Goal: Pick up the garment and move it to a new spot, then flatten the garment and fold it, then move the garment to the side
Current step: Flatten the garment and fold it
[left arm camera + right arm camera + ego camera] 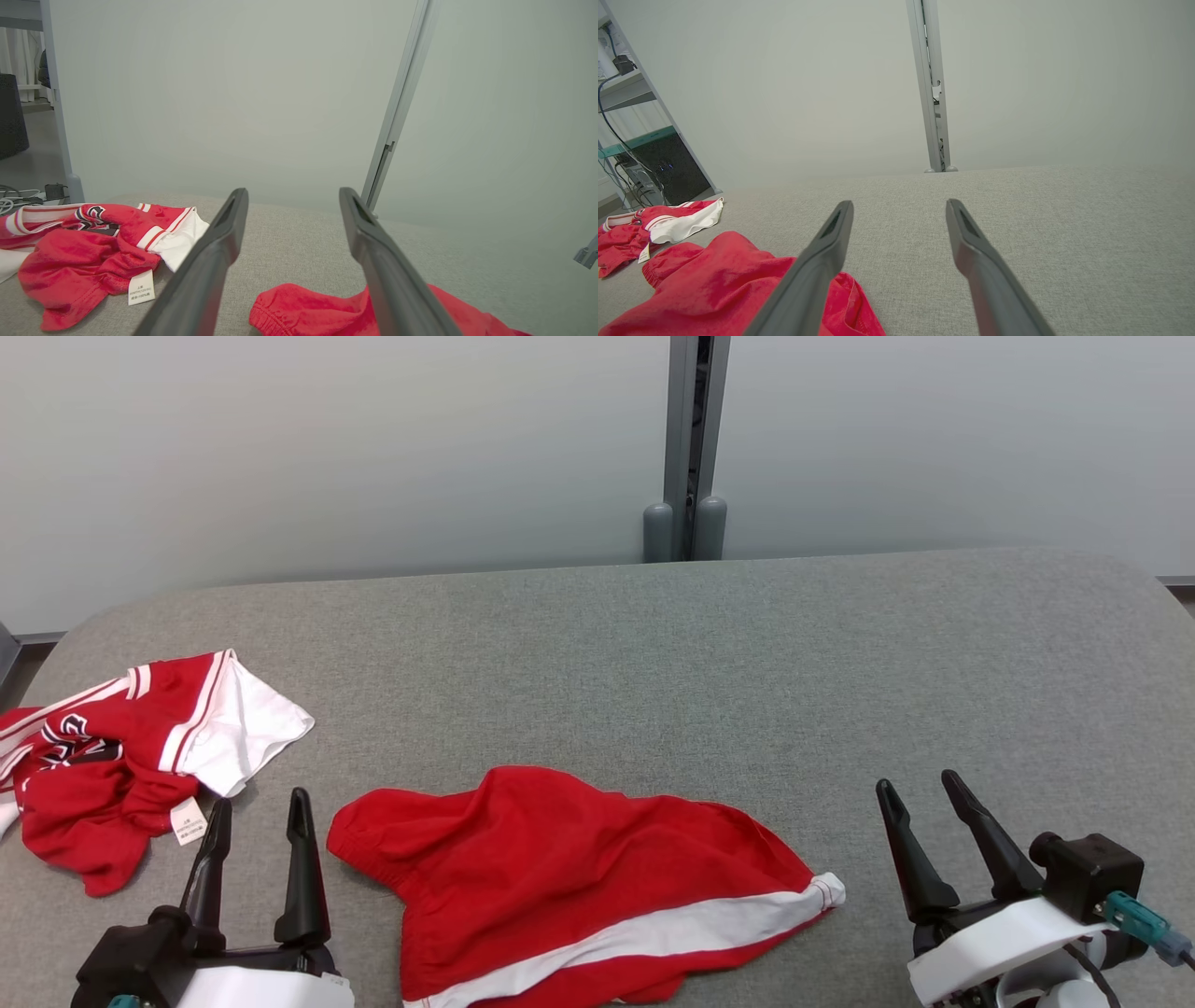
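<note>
Left end effector (260,800) is standing with both fingers spread wide, gripping nothing, at the near edge of the grey surface (653,653). Right end effector (917,781) is likewise standing open and empty. The red garment (560,877) with 1 white stripe is lying rumpled between the 2, just beside the left one. A red-and-white jersey (112,756) is lying bunched at far left.
</note>
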